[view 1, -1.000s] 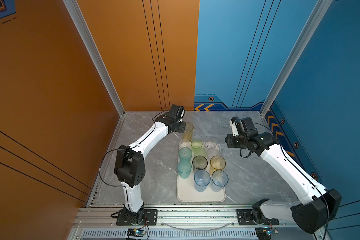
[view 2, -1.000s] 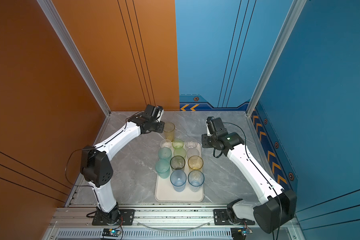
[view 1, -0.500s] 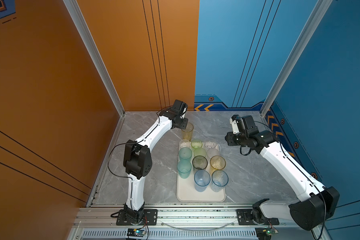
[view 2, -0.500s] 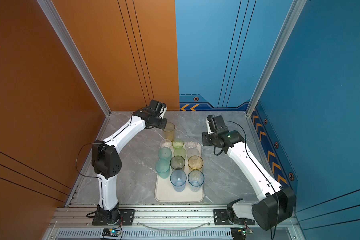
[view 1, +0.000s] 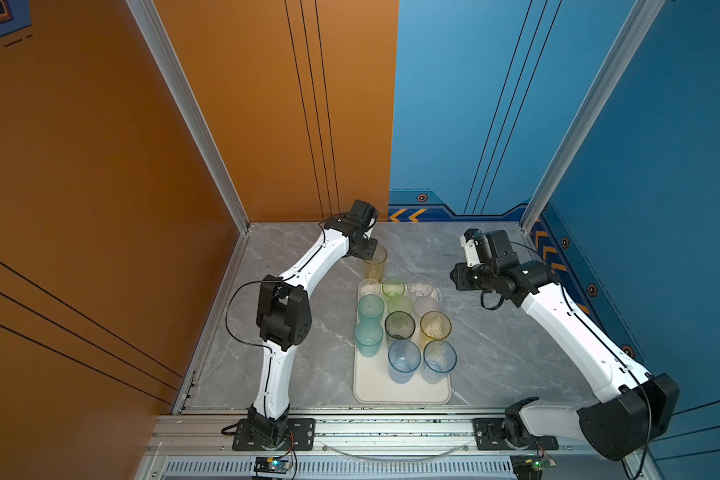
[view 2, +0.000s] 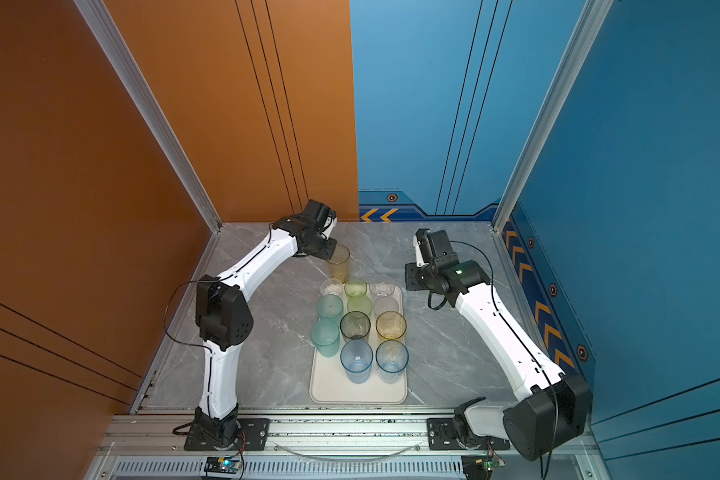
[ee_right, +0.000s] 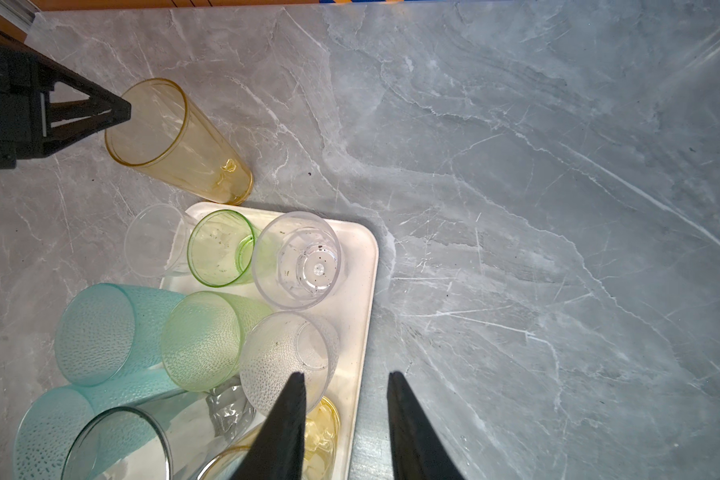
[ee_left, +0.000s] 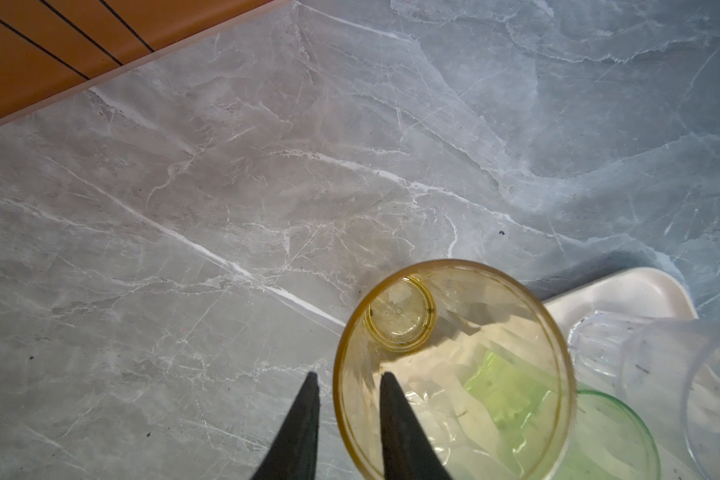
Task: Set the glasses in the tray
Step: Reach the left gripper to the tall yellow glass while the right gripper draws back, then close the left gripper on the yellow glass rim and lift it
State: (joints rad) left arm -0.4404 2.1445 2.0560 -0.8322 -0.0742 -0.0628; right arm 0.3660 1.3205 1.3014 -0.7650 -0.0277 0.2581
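A tall yellow glass stands on the marble table just beyond the far edge of the cream tray. My left gripper straddles its rim, one finger inside and one outside. The jaws stand apart, with small gaps to the wall. The right wrist view shows the same glass and left gripper. Several glasses stand packed in the tray's far half. My right gripper hangs open and empty over the tray's far right rim.
A short clear glass sits at the tray's far left corner, close beside the yellow one. A green glass and a clear one stand right next to the yellow glass. The orange wall lies behind the left gripper.
The left arm has reached further back, bringing its fingers over the yellow glass's rim, and its jaws have narrowed. The right arm has hardly moved.
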